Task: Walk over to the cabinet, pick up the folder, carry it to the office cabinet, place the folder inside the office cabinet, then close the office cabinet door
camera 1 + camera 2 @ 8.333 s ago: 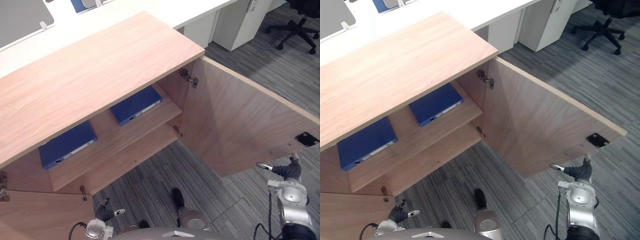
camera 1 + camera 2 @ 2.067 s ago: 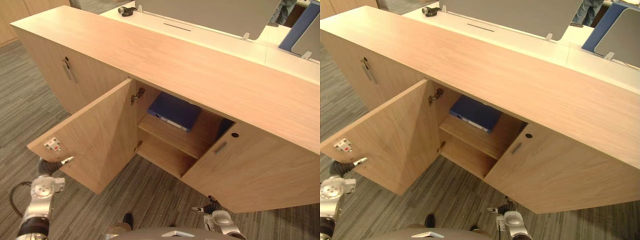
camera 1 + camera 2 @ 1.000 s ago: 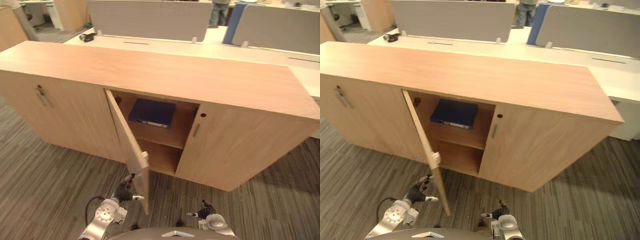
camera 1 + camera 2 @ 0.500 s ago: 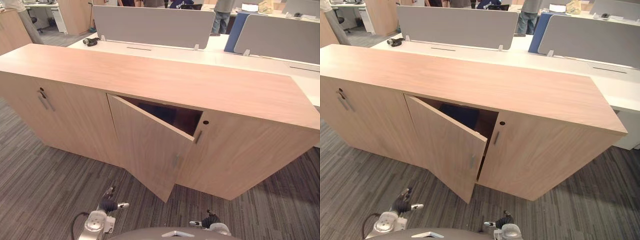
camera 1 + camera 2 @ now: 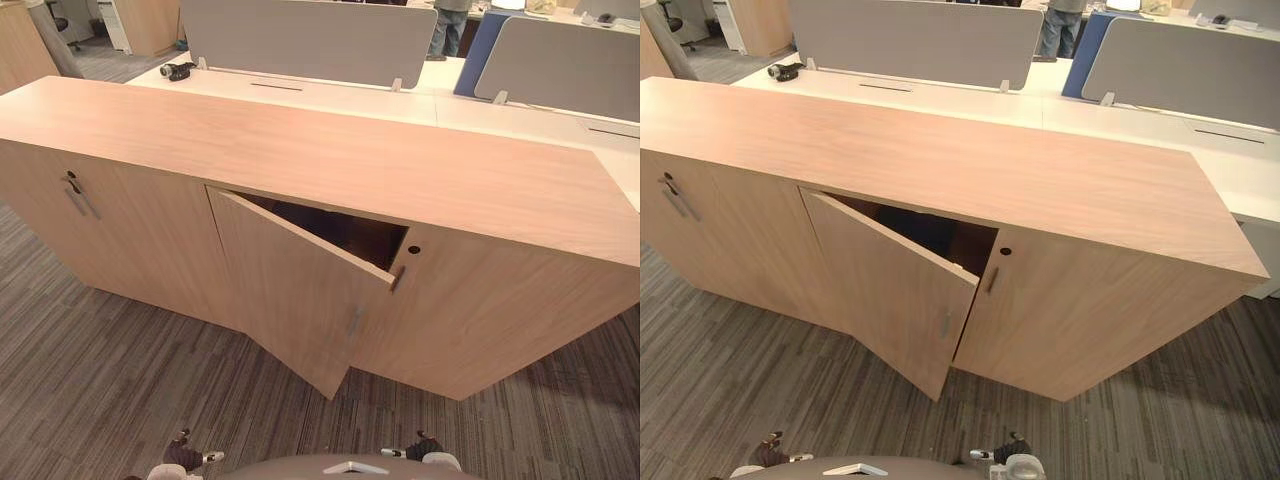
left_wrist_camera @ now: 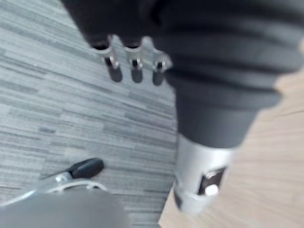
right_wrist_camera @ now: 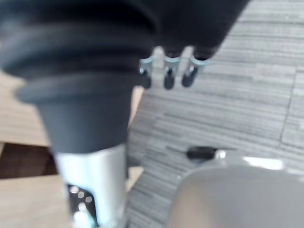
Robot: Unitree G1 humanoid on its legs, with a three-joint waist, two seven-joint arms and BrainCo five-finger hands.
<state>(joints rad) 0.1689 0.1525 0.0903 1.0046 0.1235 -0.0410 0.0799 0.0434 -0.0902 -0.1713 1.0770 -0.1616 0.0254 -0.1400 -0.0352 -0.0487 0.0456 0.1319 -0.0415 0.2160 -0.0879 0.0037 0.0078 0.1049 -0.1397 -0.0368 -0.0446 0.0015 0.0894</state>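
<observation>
office cabinet door (image 5: 300,290) stands ajar, folder judged inside, partly hidden behind it; left hand (image 5: 183,457) and right hand (image 5: 428,450) hang low over carpet (image 5: 100,380), both loosely open, empty, clear of the door's swing.

Nothing here I can actually read, tbh. No lettering, numbers, labels or signs that I can make out on the office cabinet (image 5: 300,150), its half-open door (image 5: 290,290) or the white desks behind it (image 5: 440,100).
</observation>
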